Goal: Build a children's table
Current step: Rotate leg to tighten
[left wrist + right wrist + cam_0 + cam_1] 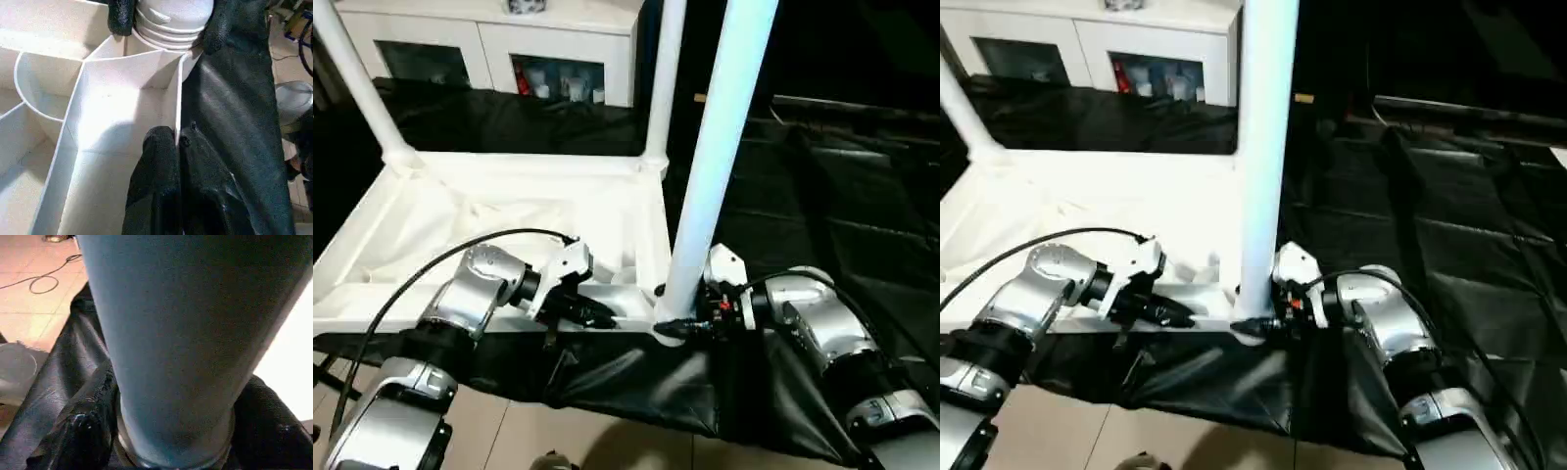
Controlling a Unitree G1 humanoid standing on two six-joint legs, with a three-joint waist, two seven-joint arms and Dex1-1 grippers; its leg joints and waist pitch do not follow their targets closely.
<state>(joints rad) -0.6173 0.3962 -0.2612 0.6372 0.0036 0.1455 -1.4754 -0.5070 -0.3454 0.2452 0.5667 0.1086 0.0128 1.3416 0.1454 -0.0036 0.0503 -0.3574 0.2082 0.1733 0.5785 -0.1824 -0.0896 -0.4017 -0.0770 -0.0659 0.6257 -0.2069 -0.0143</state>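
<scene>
Upturned white tabletop on black sheet, ribs up, spanning nine to twelve o'clock. White cabinet behind at twelve. Three legs upright in corner sockets; nearest leg at centre. Right gripper clasping that leg's base. Left gripper closed on tabletop's near rim.

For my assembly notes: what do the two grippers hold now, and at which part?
The right gripper clasps the near leg at its base. The left gripper is shut on the tabletop rim wall.
</scene>
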